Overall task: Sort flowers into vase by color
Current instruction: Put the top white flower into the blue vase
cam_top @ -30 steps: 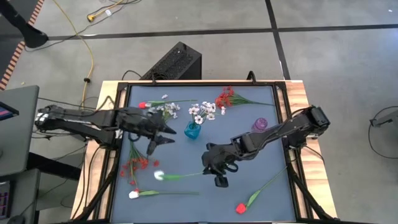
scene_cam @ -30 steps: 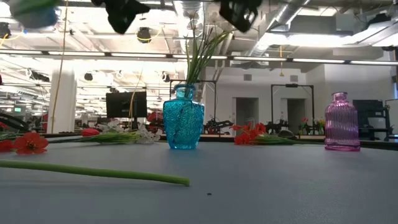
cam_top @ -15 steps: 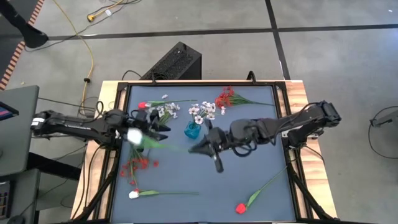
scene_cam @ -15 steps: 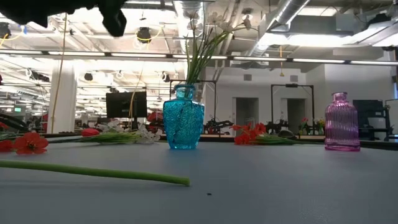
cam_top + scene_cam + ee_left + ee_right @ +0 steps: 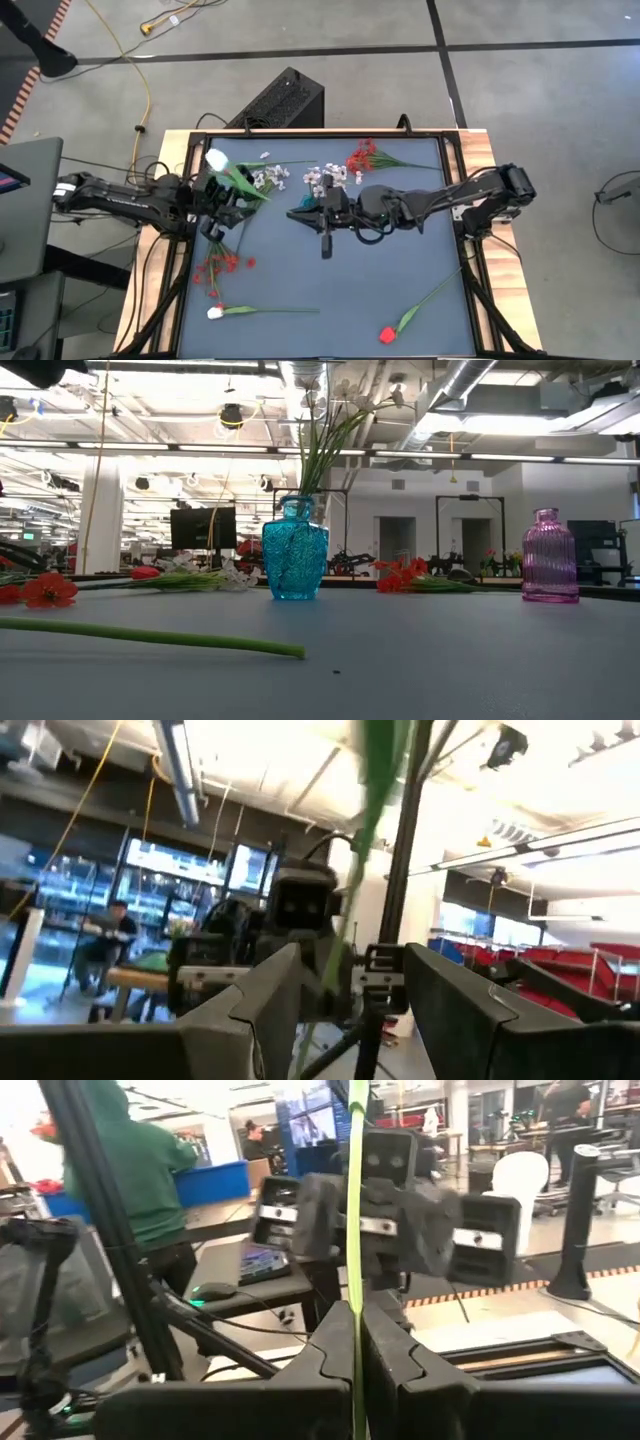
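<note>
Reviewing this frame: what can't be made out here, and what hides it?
- High view: the blue glass vase is almost wholly hidden under the right gripper, so its mouth cannot be seen.
- High view: the purple glass vase is covered by the right arm.
- Low view: neither gripper's fingers show, as both are past the top edge.
- Left wrist view: the white flower's green stem is blurred. Whether the open left gripper touches it is unclear.
</note>
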`<action>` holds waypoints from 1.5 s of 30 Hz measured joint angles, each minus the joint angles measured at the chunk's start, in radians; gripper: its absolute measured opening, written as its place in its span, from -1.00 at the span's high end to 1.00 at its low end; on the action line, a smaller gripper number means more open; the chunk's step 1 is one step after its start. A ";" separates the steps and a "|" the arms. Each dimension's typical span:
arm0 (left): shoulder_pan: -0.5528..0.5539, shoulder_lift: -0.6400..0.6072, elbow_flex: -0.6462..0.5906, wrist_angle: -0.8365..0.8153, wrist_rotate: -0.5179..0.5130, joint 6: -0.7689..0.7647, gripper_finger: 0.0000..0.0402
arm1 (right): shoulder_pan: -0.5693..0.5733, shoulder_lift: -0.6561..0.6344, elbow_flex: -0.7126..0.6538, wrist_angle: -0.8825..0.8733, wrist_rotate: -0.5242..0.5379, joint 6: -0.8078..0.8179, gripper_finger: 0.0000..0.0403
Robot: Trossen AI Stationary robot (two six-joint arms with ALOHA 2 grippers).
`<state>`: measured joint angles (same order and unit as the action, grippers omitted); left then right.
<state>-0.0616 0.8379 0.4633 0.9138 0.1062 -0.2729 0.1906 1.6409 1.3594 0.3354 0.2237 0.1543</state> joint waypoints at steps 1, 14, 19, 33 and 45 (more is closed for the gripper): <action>-0.001 -0.001 0.004 -0.002 -0.007 0.011 0.17 | -0.004 0.000 0.000 -0.002 0.000 0.000 0.86; -0.006 0.012 0.012 -0.043 -0.132 0.045 0.17 | -0.031 0.001 0.001 -0.065 0.046 0.009 0.85; -0.005 0.071 0.021 -0.050 -0.145 0.000 0.17 | -0.047 0.002 0.001 -0.140 0.047 0.047 0.86; -0.005 0.127 0.048 -0.044 -0.201 0.004 0.30 | -0.039 0.001 0.001 -0.154 0.073 0.050 0.85; -0.006 0.127 0.048 -0.045 -0.220 0.033 0.99 | -0.034 0.001 0.001 -0.155 0.044 0.049 0.76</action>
<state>-0.0673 0.9645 0.5114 0.8691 -0.1143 -0.2398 0.1562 1.6421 1.3602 0.1800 0.2676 0.2038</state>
